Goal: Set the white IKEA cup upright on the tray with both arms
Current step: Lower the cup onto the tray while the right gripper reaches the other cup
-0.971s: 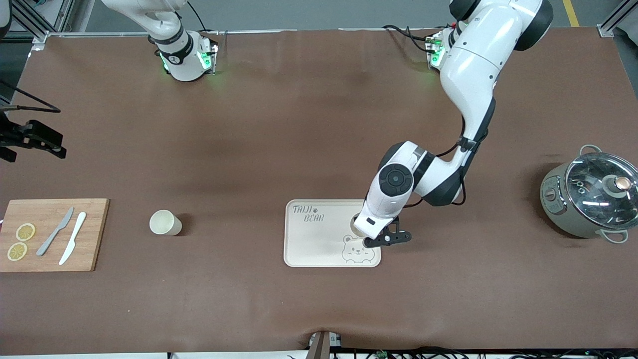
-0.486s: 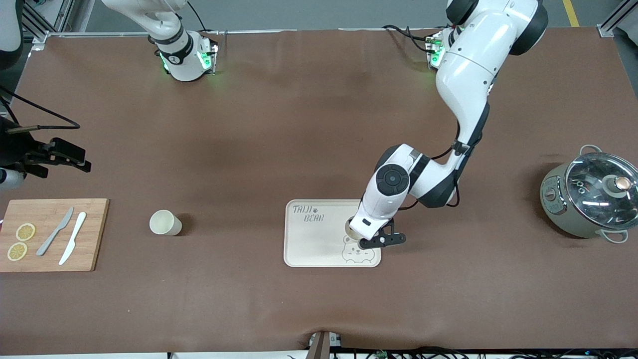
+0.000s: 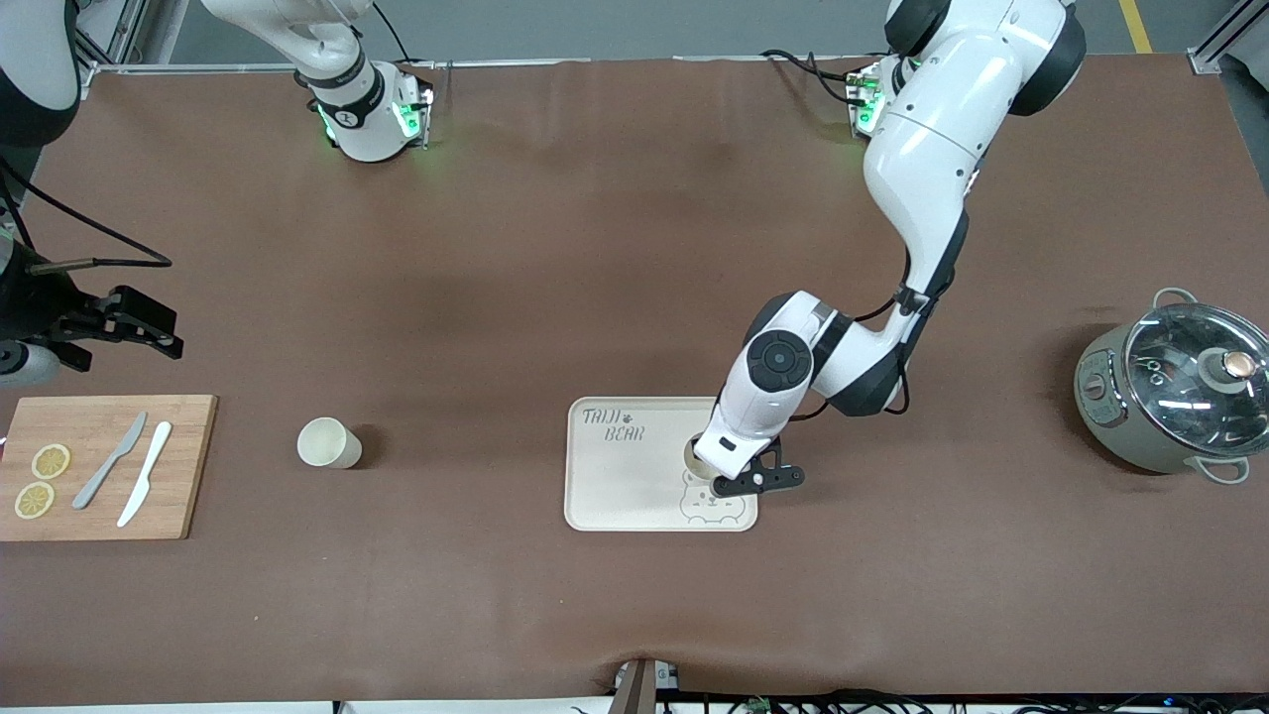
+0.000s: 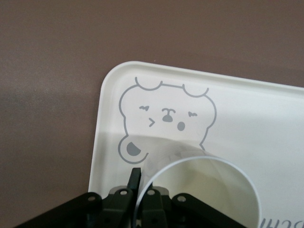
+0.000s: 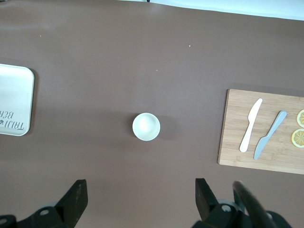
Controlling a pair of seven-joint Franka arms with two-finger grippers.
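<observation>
Brown table mat (image 3: 555, 258) — left gripper (image 4: 141, 183) clamped on cup (image 4: 209, 190) over tray (image 3: 615, 486), right gripper (image 5: 137, 197) spread.

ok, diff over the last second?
Left gripper, shut on the cup, shifted slightly over the tray toward the right arm's end. Right gripper, open, came in above the cutting board toward the second cup. Second cup, board, knives and pot unchanged.

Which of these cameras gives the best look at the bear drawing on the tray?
The left wrist view: the bear face fills the tray's corner, with only one lower part overlapped by the cup. In the front view the bear is small, partly under the left end effector. The right wrist view cuts it off.
</observation>
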